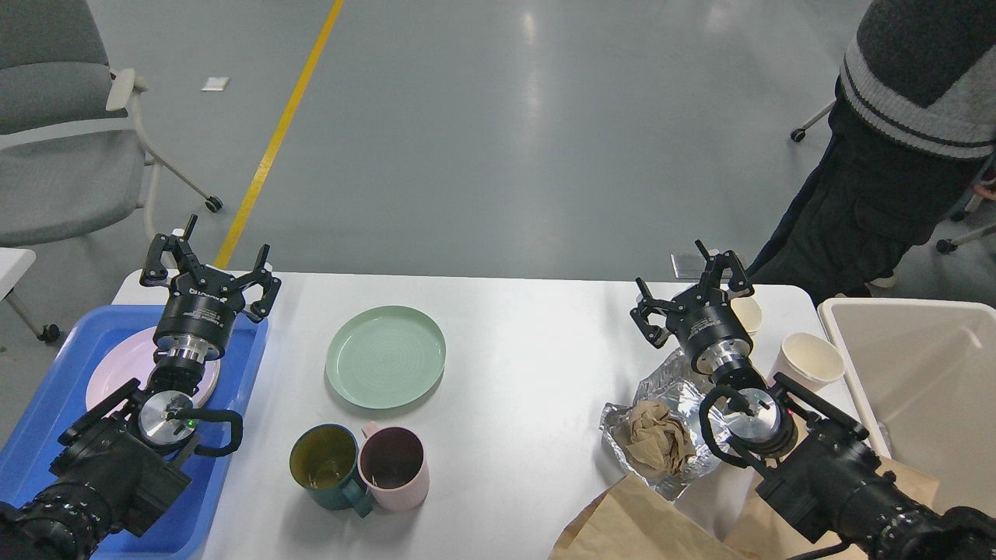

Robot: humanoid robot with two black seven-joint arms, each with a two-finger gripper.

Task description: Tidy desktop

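The white desktop [529, 342] carries a green plate [385, 355] left of centre. In front of the plate stand a dark green mug [325, 464] and a pink mug [394, 467], side by side. At the right lie a sheet of foil [661, 385] with crumpled brown paper [657, 438] on it, two paper cups [809, 359] and brown paper bags [630, 525]. My left gripper [212, 260] hangs open and empty over the far edge of a blue tray [47, 420] that holds a pink plate [124, 365]. My right gripper [689, 284] is open and empty above the foil.
A beige bin [918, 365] stands off the table's right end. A person in dark clothes [895, 155] stands beyond the far right corner. A grey chair [62, 132] is at the far left, on a grey floor with a yellow line [280, 132].
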